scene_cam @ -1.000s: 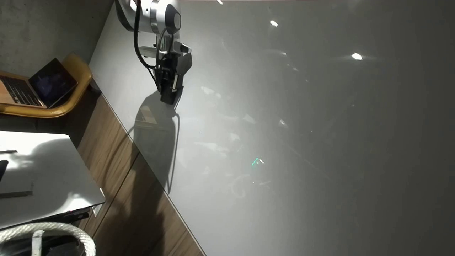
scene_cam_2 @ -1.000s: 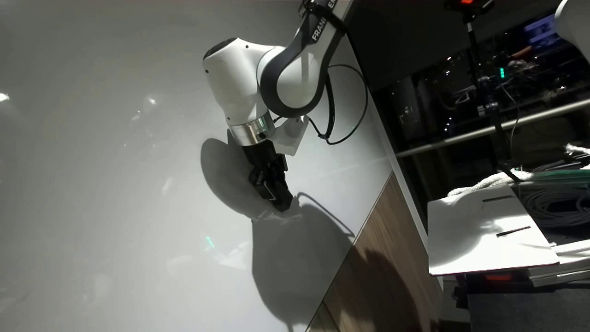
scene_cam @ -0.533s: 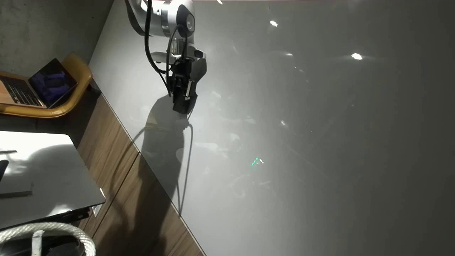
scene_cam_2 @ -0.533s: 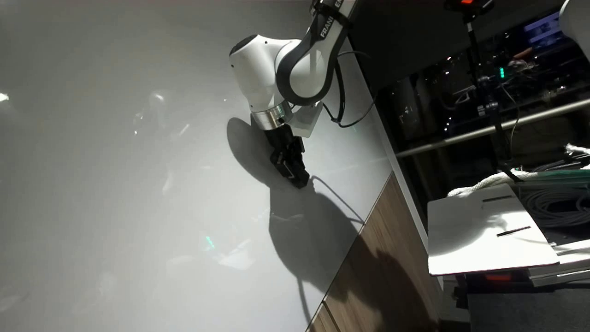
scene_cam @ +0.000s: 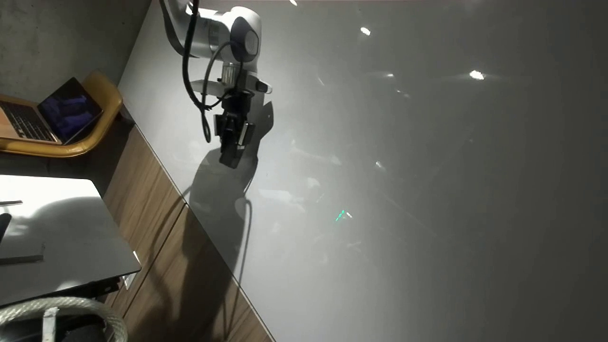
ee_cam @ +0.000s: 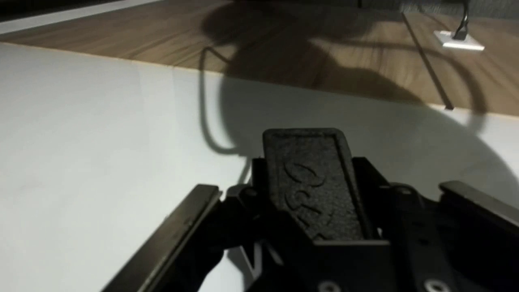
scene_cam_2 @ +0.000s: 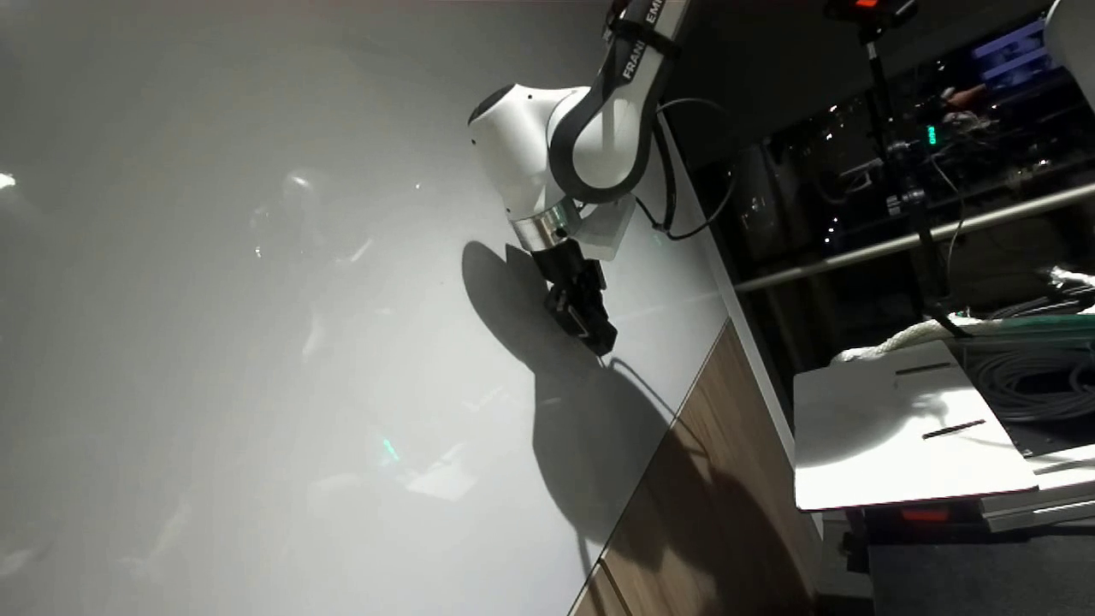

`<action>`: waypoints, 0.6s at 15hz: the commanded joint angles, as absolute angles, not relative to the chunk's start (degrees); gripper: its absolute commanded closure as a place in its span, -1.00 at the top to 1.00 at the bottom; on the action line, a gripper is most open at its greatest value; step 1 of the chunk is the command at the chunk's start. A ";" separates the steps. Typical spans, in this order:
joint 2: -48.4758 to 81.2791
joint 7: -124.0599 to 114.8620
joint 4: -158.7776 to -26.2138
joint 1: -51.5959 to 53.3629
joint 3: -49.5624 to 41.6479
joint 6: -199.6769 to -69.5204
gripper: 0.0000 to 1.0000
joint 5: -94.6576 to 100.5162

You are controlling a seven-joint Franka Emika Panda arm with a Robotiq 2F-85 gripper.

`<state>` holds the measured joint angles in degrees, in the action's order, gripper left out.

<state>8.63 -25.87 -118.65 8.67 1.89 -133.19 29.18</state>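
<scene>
Across the exterior views we see an open laptop [scene_cam: 52,119] on a tan chair [scene_cam: 108,99], a pale slotted panel [scene_cam_2: 898,445] with thick white rope [scene_cam_2: 898,340] beside it, and a black stand [scene_cam_2: 911,198] crossing a metal rail [scene_cam_2: 1001,216], plus, in the wrist view, a small white plate [ee_cam: 470,44] on wood-grained boards [ee_cam: 154,44]

Matte black oblong block [ee_cam: 312,178], rounded corners, curved marks on its grainy face, is held in the gripper [ee_cam: 310,172], slanting in both exterior views near the glossy white surface [scene_cam_2: 257,385], contact unclear.
</scene>
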 commanded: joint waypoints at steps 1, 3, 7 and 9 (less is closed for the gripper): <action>2.26 -26.74 -127.81 10.44 4.43 -127.65 -0.42 24.91; -0.80 -24.81 -130.93 10.82 5.92 -120.80 -0.42 21.33; -4.53 -20.22 -136.33 9.88 7.07 -109.81 -0.42 13.00; -4.14 -18.02 -137.95 9.40 6.80 -108.41 -0.42 9.36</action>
